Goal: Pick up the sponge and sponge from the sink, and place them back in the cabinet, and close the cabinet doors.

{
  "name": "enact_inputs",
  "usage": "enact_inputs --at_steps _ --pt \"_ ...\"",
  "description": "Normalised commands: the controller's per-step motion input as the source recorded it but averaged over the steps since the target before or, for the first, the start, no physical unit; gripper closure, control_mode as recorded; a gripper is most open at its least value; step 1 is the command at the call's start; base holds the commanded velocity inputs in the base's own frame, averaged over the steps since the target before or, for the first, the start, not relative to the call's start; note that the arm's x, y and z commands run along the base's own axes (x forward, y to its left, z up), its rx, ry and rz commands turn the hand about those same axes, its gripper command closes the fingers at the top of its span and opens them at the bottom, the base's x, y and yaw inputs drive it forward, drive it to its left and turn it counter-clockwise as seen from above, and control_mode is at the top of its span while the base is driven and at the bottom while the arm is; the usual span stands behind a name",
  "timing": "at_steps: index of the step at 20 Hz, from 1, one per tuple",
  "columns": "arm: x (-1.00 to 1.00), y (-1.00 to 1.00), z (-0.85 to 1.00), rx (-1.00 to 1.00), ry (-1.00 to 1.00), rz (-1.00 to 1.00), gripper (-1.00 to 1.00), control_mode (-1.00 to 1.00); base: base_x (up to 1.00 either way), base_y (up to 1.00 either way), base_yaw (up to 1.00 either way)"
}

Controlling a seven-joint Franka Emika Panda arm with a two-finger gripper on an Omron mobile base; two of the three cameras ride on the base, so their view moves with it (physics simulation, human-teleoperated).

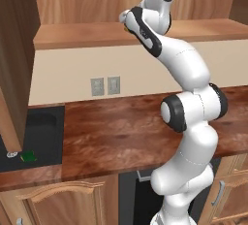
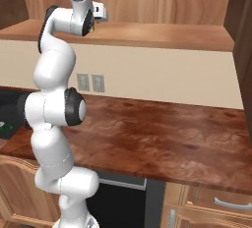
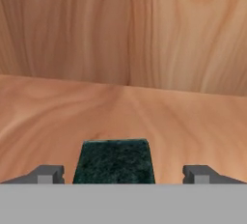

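Step in hand: first sponge lies on the cabinet floor between the spread fingertips of the pincer. Next: withdraw, then fetch the second sponge from the sink.

White glossy arm, black joint caps, rounded segments.

Cabinet back wall ahead
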Motion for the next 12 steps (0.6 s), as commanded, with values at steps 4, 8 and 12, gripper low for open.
enact_inputs --at_steps 4,8,12 --pt "-0.04 0.00 0.11 0.00 0.00 0.00 -1.00 -1.00 0.00 0.00 0.00" --pt "-0.18 -0.01 0.15 0.01 0.01 -0.01 -1.00 -1.00 0.00 0.00 0.00" --pt "-0.29 -0.01 0.07 0.04 0.03 -0.02 -1.00 -1.00 0.00 0.00 0.00"
